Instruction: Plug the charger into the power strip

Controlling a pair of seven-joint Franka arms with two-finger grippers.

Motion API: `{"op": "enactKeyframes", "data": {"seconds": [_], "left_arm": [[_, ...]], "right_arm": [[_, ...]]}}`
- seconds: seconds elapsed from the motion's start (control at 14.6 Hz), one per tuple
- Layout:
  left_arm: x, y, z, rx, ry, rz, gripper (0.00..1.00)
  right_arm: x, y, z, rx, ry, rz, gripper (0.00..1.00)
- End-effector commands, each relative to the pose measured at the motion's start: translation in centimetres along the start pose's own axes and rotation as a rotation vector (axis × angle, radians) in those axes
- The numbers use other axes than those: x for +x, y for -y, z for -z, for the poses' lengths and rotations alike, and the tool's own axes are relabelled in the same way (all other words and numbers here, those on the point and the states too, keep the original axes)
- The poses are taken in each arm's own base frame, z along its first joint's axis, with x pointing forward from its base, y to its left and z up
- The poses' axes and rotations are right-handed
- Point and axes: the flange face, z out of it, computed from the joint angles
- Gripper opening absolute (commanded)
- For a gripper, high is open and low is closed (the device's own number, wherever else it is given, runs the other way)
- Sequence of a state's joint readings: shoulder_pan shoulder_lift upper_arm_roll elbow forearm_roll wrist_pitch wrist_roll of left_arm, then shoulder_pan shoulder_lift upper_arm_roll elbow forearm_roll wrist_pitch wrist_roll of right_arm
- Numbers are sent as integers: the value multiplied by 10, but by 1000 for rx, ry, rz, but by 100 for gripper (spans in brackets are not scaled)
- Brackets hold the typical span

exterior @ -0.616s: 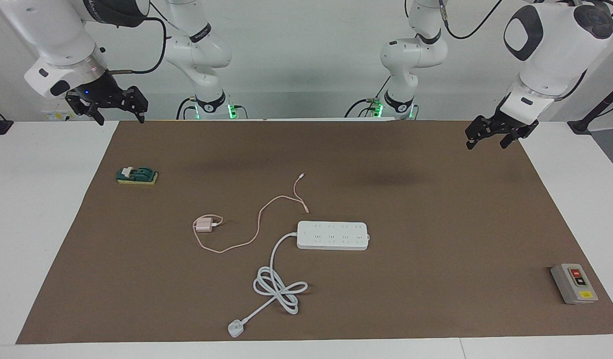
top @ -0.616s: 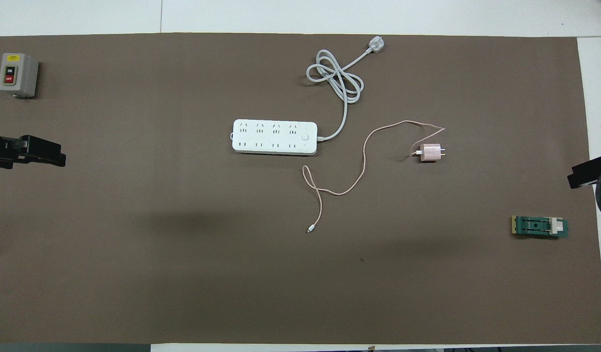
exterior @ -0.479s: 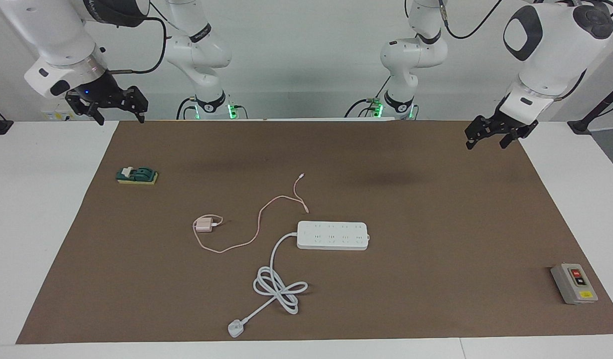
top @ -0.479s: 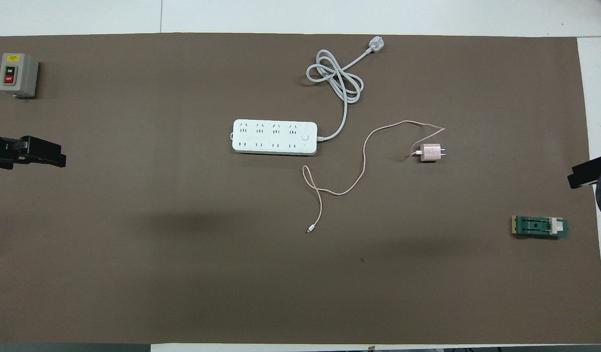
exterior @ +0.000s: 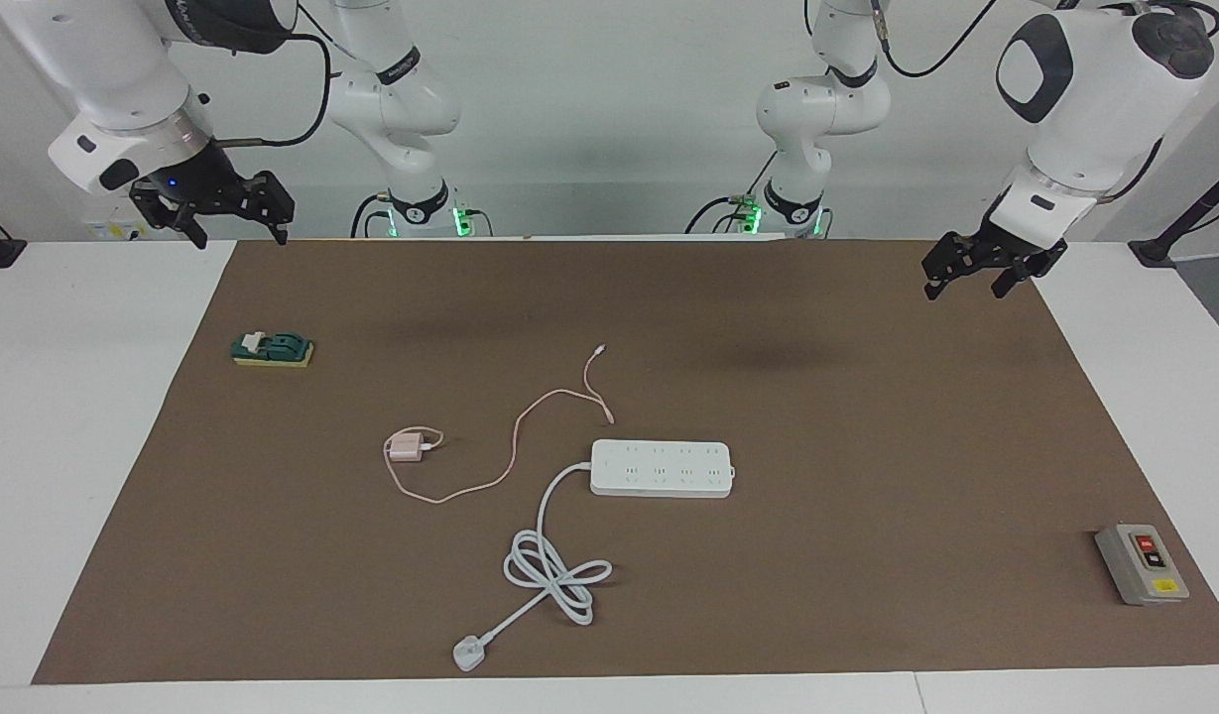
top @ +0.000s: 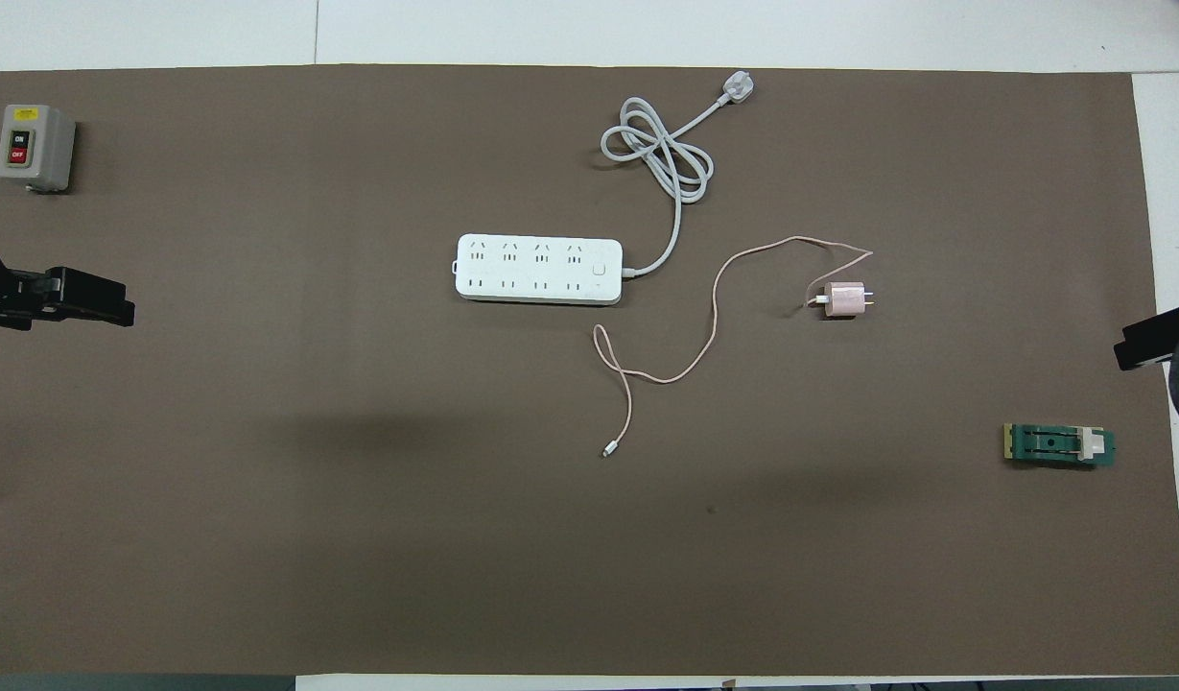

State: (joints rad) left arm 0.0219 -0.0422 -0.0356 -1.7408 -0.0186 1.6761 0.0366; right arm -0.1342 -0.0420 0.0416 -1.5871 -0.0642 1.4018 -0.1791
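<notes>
Scanning your table:
Surroundings: grey switch box [exterior: 1142,564] at the left arm's end, green block [exterior: 273,348] at the right arm's end; both well apart from the task things.
Charger [exterior: 405,446]: small pink cube mid-mat, thin pink cable looping past the strip.
Power strip [exterior: 662,468]: long white plastic bar beside the charger, toward the left arm's end; thick cord coiled farther from the robots.
Left gripper [exterior: 966,281]: over the mat's edge, fingers spread, empty.
Right gripper [exterior: 240,230]: over the mat's corner, fingers spread, empty.

One camera sits high across the surface [exterior: 93,416] facing both robots, the other high above their end looking steeply down and forward, half a turn apart; both take in the whole brown mat [exterior: 867,446] [top: 263,480] from afar.
</notes>
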Motion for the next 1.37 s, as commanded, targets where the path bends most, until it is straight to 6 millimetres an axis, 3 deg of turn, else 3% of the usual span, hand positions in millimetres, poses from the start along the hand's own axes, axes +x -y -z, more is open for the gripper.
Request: {"op": "enactKeyframes", "data": {"seconds": [0.0, 0.34, 0.68, 0.89, 1.3], "left_arm": [[-10, 0, -5, 14, -27, -6, 100], [-14, -5, -11, 14, -28, -21, 100], [-14, -16, -11, 14, -31, 32, 100], [-14, -27, -11, 13, -32, 130, 100], [-15, -27, -16, 10, -36, 307, 100]], "right_arm": [[-6, -8, 2, 8, -4, -3, 100], [-25, -30, -23, 122, 31, -171, 100], [-22, -23, -51, 197, 104, -485, 100], [-13, -21, -77, 266, 143, -642, 100], [32, -34, -146, 427, 303, -987, 100]]}}
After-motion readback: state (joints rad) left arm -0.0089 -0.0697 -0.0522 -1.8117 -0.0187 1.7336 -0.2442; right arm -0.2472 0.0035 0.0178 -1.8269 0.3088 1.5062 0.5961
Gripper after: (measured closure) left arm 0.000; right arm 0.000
